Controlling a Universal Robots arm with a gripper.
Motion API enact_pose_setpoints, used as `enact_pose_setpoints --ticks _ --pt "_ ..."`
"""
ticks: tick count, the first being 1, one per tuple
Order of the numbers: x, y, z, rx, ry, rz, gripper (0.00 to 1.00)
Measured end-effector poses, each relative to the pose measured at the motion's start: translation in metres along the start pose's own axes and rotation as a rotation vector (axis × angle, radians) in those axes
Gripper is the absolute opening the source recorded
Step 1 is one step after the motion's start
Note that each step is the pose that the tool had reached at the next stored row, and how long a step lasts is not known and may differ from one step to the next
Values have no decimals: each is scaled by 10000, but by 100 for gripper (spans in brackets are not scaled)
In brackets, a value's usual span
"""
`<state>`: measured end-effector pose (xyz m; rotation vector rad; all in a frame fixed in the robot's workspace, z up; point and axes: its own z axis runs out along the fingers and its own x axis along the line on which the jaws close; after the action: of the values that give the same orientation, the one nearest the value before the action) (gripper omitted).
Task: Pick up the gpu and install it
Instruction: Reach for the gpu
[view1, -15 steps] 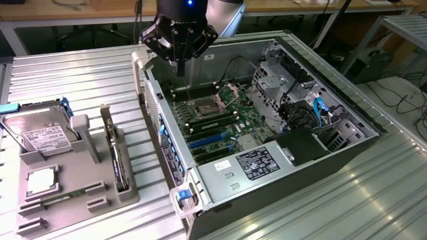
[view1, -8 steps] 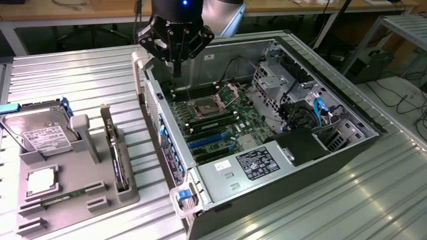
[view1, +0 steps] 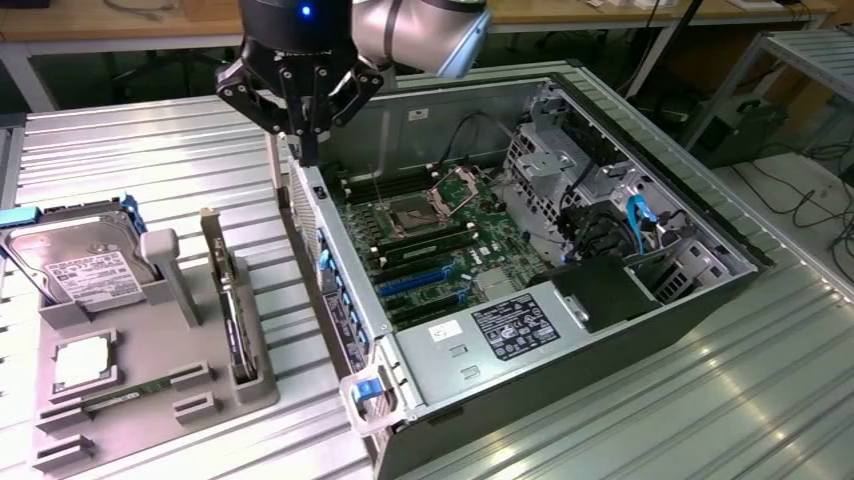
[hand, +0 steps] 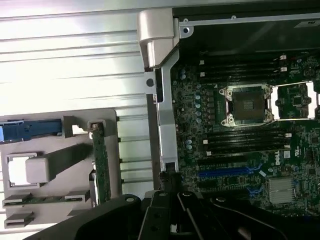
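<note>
The black arm gripper (view1: 308, 150) hangs clenched, seemingly empty, above the open black computer case (view1: 627, 360); the thin dark rectangular gpu card (view1: 234, 310) (edge-up) stands in the grey moulded holder tray (view1: 140, 430).

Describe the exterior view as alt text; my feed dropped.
The gripper, shut and empty, hangs over the wall of the open computer case on the exterior view's left. Beyond that wall, the gpu stands on edge in a gray holder, untouched, with the hard drive beside it.

Gpu (view1: 232, 310) sits edge-on in holder (view1: 160, 345), face hidden; hdd label (view1: 94, 280) txt unreadable.
</note>
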<state>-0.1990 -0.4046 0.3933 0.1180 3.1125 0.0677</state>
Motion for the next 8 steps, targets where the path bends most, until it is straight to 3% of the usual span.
enact_pose_setpoints --ticks 3,8 --pt "280 -79 -10 0 -1 0 11" --pt "358 -101 -13 0 0 0 11"
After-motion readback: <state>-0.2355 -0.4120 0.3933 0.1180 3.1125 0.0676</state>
